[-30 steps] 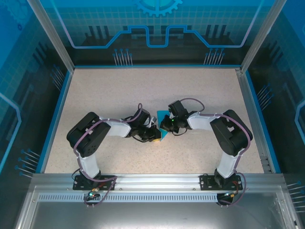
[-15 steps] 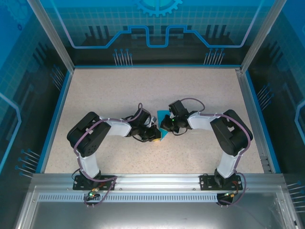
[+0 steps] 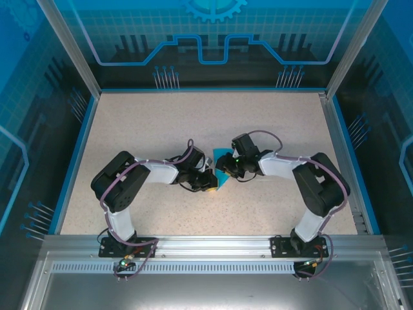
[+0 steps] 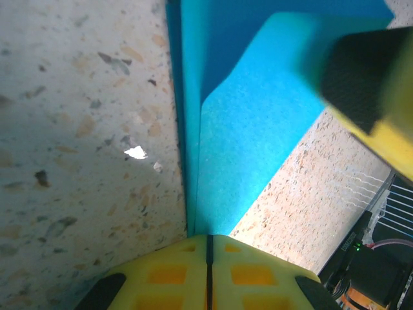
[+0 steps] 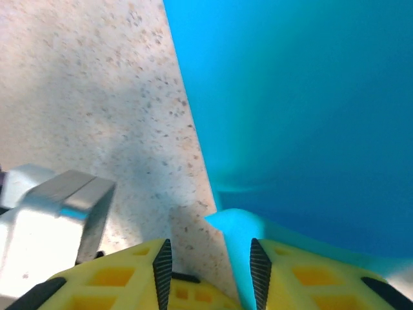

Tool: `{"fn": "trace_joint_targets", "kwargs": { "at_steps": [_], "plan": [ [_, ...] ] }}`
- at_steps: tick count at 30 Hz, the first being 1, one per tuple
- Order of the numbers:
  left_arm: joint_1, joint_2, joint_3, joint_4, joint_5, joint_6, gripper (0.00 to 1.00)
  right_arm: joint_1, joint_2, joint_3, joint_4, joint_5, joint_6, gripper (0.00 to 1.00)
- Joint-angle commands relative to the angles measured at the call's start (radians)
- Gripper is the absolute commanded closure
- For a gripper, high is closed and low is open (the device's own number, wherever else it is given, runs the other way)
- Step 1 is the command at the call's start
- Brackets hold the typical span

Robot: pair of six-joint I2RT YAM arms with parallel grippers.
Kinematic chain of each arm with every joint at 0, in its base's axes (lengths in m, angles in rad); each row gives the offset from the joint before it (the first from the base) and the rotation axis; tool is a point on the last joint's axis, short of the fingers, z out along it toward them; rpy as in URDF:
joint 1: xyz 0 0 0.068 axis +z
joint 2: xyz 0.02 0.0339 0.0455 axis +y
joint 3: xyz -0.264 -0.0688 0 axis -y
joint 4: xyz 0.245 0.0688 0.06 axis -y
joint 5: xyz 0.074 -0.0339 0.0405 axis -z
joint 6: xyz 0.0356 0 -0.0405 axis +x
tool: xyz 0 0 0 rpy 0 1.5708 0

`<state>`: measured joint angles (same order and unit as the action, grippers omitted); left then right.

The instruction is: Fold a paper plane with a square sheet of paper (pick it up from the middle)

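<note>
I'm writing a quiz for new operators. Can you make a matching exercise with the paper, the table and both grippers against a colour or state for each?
1. paper
2. table
3. left gripper
4. right gripper

a. fingers apart
b. turquoise
c. speckled beige
d. shut on the paper

Pairs: 1-b, 2-c, 3-d, 4-a

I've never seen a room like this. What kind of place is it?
Probably a robot lab's test booth: the left arm and right arm bolted to a metal rail, see-through blue walls around a speckled table, with the square sheet of paper between them.
</note>
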<state>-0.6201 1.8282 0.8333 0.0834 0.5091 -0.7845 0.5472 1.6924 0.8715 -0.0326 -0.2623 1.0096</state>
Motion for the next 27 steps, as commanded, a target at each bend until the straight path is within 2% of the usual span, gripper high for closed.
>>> {"fn": "trace_joint_targets", "kwargs": {
  "at_steps": [1,4,10,20,27],
  "plan": [
    [-0.009,0.023,0.015,-0.056,-0.033,0.014,0.91,-0.024,-0.074,-0.046,-0.006,0.024,-0.024,0.57],
    [-0.009,0.023,0.018,-0.059,-0.035,0.014,0.91,-0.03,-0.119,-0.076,-0.017,0.035,-0.048,0.57],
    [-0.008,0.026,0.023,-0.063,-0.039,0.009,0.91,-0.03,-0.158,-0.143,0.023,-0.013,-0.089,0.67],
    [-0.009,0.026,0.026,-0.07,-0.051,-0.013,0.91,-0.013,-0.08,-0.138,0.101,-0.11,-0.111,0.78],
    [-0.009,0.026,0.029,-0.081,-0.053,-0.013,0.91,-0.013,-0.038,-0.131,0.117,-0.124,-0.124,0.8]
  ]
}}
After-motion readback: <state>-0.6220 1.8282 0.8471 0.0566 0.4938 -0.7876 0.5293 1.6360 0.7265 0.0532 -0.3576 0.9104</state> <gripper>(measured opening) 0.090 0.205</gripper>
